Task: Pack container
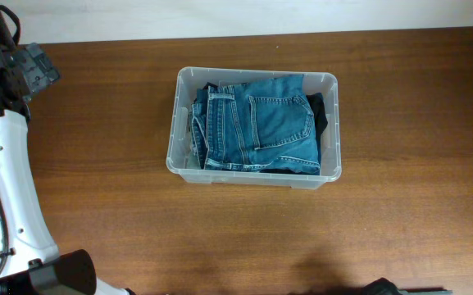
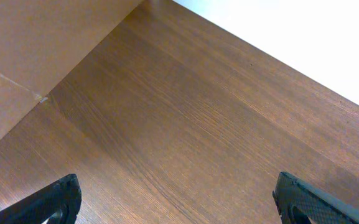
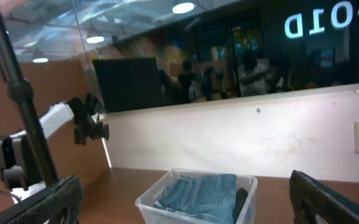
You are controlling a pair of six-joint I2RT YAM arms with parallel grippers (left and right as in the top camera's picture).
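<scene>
Container, well apart from left gripper

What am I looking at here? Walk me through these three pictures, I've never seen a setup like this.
Two robot arms work at a wooden table. The top picture looks straight down from above. A clear plastic container sits mid-table with folded blue jeans inside, on top of something dark. The other two pictures come from cameras on the arms' wrists. The left claw is open over bare wood and holds nothing. The right claw, also open and empty, is raised and faces the container from a distance.
</scene>
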